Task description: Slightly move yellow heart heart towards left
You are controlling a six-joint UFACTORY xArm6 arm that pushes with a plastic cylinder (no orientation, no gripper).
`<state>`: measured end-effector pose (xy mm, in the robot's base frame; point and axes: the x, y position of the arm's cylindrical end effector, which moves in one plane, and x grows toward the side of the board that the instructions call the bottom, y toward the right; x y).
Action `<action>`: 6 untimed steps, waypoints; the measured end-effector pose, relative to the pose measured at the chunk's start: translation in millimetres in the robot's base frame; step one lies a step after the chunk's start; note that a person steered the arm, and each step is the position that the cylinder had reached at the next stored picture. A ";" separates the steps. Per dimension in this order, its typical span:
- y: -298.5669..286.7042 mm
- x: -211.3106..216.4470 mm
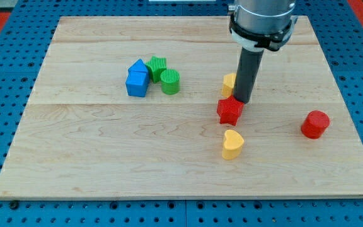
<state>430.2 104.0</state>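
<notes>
The yellow heart (232,144) lies on the wooden board (106,157) right of centre, toward the view's bottom. My tip (242,101) stands above it in the view, touching or just behind the red star (230,110). The red star sits between my tip and the yellow heart, with a small gap to the heart. A second yellow block (229,83) is partly hidden behind the rod, at its left side; its shape is unclear.
A blue cube (137,82) with a blue triangular block (137,67) behind it, a green star (157,64) and a green cylinder (170,81) cluster at the view's upper left of centre. A red cylinder (314,124) stands at the view's right. A blue pegboard (5,94) surrounds the board.
</notes>
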 end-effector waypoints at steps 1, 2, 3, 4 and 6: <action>14.7 -16.5; 41.9 28.5; 55.3 95.7; -1.6 109.7; -6.0 108.9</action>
